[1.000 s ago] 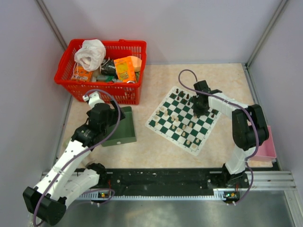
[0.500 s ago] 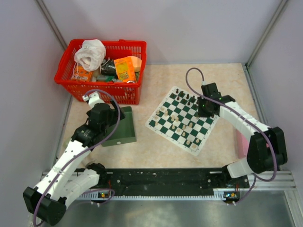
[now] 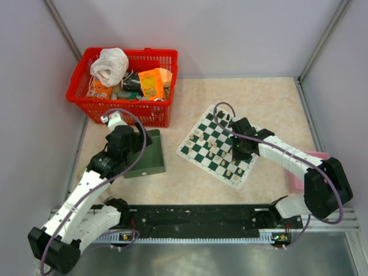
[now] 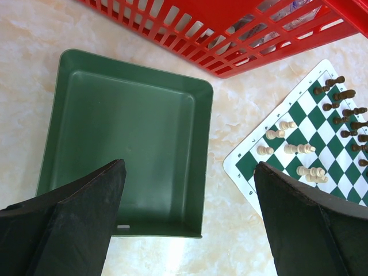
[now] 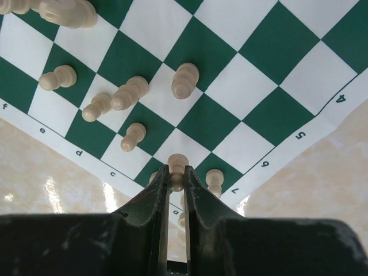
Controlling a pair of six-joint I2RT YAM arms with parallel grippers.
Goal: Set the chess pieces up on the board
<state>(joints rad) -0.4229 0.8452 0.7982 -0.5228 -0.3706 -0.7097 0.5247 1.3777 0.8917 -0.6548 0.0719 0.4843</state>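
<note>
The board (image 3: 198, 150) lies tilted on the table right of centre, with black chess pieces (image 4: 345, 109) along its far side and cream-white pieces (image 4: 287, 146) on its near side. My right gripper (image 3: 238, 152) hangs over the board's near right part. It is shut on a cream-white pawn (image 5: 177, 164), pinched between the fingertips of the right gripper (image 5: 176, 172) above squares next to the lettered border. Other white pieces (image 5: 185, 80) stand or lean close by. My left gripper (image 4: 190, 167) is open and holds nothing, above the green tray (image 4: 132, 132).
A red basket (image 3: 123, 86) full of clutter stands at the back left, just behind the green tray (image 3: 146, 158). A pink object (image 3: 299, 178) lies by the right wall behind the right arm. Grey walls close in three sides.
My right arm swung its gripper from the board's far right side toward the near right edge, jaws staying closed. The left arm has not moved.
</note>
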